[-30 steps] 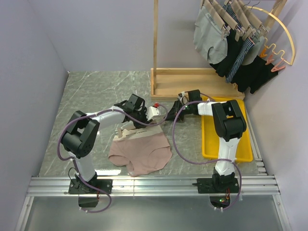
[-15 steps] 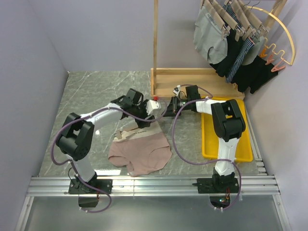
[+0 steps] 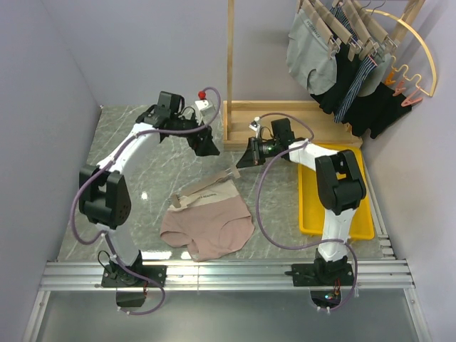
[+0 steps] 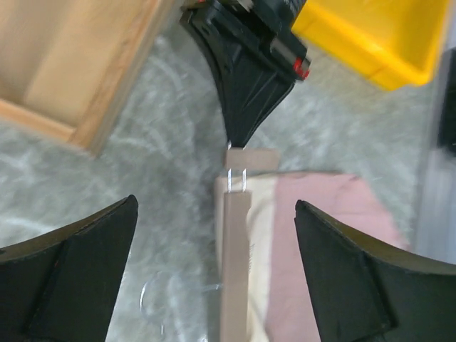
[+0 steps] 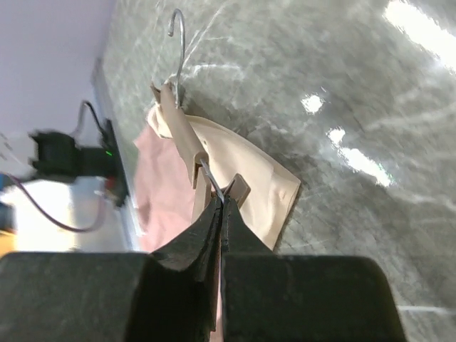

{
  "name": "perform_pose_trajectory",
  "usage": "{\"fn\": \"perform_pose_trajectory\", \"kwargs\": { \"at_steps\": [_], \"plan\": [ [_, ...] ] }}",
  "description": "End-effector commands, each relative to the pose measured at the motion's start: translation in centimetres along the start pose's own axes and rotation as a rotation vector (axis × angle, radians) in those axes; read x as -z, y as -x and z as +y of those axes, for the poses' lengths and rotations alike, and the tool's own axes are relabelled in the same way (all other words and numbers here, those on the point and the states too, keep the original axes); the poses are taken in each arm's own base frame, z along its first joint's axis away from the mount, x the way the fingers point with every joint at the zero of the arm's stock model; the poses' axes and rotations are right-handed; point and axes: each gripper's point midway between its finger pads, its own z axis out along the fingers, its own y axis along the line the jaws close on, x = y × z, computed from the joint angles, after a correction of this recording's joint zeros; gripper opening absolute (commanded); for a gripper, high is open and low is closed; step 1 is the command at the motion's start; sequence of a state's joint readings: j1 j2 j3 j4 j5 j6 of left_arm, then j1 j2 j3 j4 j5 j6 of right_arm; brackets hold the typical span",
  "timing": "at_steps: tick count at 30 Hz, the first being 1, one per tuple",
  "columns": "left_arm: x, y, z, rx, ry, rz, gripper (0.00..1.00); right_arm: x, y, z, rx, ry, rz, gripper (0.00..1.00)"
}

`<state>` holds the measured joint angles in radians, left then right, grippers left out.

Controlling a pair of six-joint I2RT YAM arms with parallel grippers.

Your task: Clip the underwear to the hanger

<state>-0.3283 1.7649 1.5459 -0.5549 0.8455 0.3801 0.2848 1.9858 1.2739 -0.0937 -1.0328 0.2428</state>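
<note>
The underwear [image 3: 208, 229], dusty-pink with a cream waistband, lies flat on the marble table in front of the arms. The hanger [image 3: 206, 189] lies slanted across that waistband [image 5: 249, 174], its metal hook [image 5: 178, 35] pointing away. My right gripper [image 3: 241, 164] is shut on the wire clip at the hanger's right end [image 5: 221, 206], and that end is slightly raised. My left gripper [image 3: 206, 144] hovers open above and behind the hanger. In the left wrist view the hanger bar [image 4: 235, 263] runs between its spread fingers [image 4: 78, 271], untouched. The pink cloth [image 4: 320, 242] lies to the right.
A wooden rack base [image 3: 285, 125] with an upright post stands at the back. Grey, black and striped garments [image 3: 342, 64] and a gold wire arch [image 3: 420, 64] hang at the back right. A yellow tray [image 3: 356, 221] lies under the right arm. Walls close both sides.
The left gripper has opened, let go and risen back toward the far left. The right gripper closed on the hanger's end clip and shifted slightly left, lifting that end.
</note>
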Motion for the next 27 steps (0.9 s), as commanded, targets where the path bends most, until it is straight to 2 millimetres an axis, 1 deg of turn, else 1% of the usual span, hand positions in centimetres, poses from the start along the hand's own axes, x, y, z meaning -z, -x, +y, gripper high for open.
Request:
{"fn": "perform_pose_trajectory", "kwargs": {
  "at_steps": [1, 2, 6, 7, 8, 9, 11, 12, 17, 20, 22, 27],
  "plan": [
    [0.0, 0.8, -2.5, 0.170, -0.220, -0.042, 0.95, 0.9, 1.9, 3.4, 0.301, 0.005, -0.029, 0.00],
    [-0.3, 0.5, -2.4, 0.196, -0.242, -0.044, 0.94, 0.9, 1.7, 3.4, 0.316, -0.005, -0.024, 0.00],
    [-0.7, 0.5, -3.0, 0.255, -0.337, -0.061, 0.94, 1.0, 2.0, 4.8, 0.511, -0.016, -0.041, 0.00],
    [-0.7, 0.6, -3.2, 0.270, -0.355, -0.061, 0.94, 1.0, 2.0, 5.1, 0.538, -0.016, -0.042, 0.00],
    [-1.0, 0.3, -3.3, 0.292, -0.394, -0.062, 0.94, 0.8, 1.8, 5.4, 0.562, -0.015, -0.036, 0.00],
    [-1.2, 0.2, -3.4, 0.299, -0.409, -0.060, 0.94, 0.9, 2.1, 5.6, 0.604, -0.025, -0.043, 0.00],
    [-1.5, 0.0, -3.4, 0.337, -0.443, -0.060, 0.94, 0.8, 2.0, 5.8, 0.633, -0.027, -0.045, 0.00],
    [-1.6, -0.1, -3.4, 0.348, -0.452, -0.061, 0.94, 0.8, 2.0, 6.3, 0.658, -0.025, -0.047, 0.00],
    [-2.8, -1.5, -2.9, 0.395, -0.464, -0.045, 0.92, 0.6, 1.6, 6.8, 0.675, -0.018, -0.043, 0.00],
    [-3.3, -2.2, -3.1, 0.420, -0.489, -0.030, 0.88, 0.6, 1.5, 7.3, 0.694, -0.020, -0.045, 0.00],
    [-3.6, -2.7, -3.4, 0.435, -0.504, -0.014, 0.84, 0.6, 1.5, 7.6, 0.697, -0.015, -0.048, 0.00],
    [-4.6, -3.6, -4.3, 0.430, -0.511, 0.024, 0.82, 0.6, 1.6, 7.8, 0.694, -0.013, -0.053, 0.00]
  ]
}}
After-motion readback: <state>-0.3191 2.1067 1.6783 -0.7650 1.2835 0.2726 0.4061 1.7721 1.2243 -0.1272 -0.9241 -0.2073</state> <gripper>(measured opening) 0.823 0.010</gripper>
